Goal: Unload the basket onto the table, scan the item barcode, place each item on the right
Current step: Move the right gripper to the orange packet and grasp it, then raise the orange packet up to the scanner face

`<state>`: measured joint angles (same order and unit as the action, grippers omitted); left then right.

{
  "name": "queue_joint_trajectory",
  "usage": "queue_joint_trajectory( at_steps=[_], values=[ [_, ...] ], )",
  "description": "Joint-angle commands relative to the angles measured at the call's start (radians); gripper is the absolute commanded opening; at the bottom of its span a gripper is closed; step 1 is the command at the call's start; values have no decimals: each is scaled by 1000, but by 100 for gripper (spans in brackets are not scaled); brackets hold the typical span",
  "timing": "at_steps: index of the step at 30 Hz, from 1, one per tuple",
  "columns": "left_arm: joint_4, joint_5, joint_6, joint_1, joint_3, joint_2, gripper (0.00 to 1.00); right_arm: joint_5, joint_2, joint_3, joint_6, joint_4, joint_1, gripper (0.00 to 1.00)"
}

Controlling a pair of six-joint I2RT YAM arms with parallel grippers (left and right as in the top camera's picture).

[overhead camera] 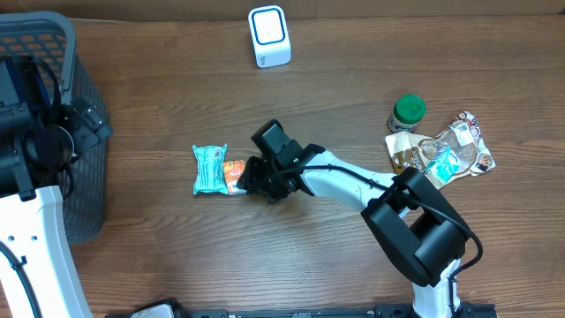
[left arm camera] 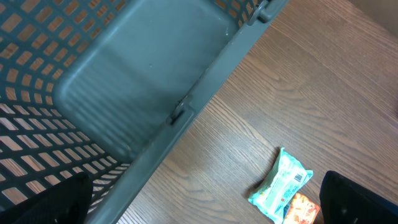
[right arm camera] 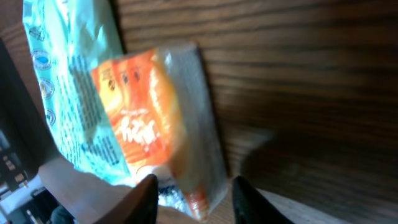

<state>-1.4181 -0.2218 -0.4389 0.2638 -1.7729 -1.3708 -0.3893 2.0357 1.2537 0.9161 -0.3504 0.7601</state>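
We find the small orange foil snack packet [overhead camera: 234, 175] lying flat on the brown wood-grain table [overhead camera: 159, 265], left of centre. Its left edge touches or overlaps a teal plastic wrapper packet [overhead camera: 209, 168].

The right gripper [right arm camera: 193, 202] is reached across to this packet. In the right wrist view its two dark fingertips [right arm camera: 146, 199] stand on either side of the packet's near end, which lies between them. The left fingertip appears to touch the foil. The jaws are not yet clenched on the packet but merely bracket it. The packet rests on the table.

The left gripper [left arm camera: 208, 202] hangs released, with its fingers wide apart and nothing between them. It sits over the rim of the dark grey plastic mesh basket [overhead camera: 84, 177] at the table's left edge.

The white box-shaped barcode scanner with a blue ring [overhead camera: 269, 35] stands at the far edge, well apart from the packet.
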Motion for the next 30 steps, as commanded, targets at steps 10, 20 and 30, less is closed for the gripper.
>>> queue_joint_trajectory(
  at_steps=[10,20,30],
  values=[
    [2,-14,-3,4,-14,-3,99,-7,55,-5,-4,1,10,4],
    [1,-14,-3,4,-14,-3,99,-422,-18,-2,-202,5,-129,4],
    [1,-14,-3,4,-14,-3,100,-1149,-147,-2,-308,82,-386,4]
  ],
)
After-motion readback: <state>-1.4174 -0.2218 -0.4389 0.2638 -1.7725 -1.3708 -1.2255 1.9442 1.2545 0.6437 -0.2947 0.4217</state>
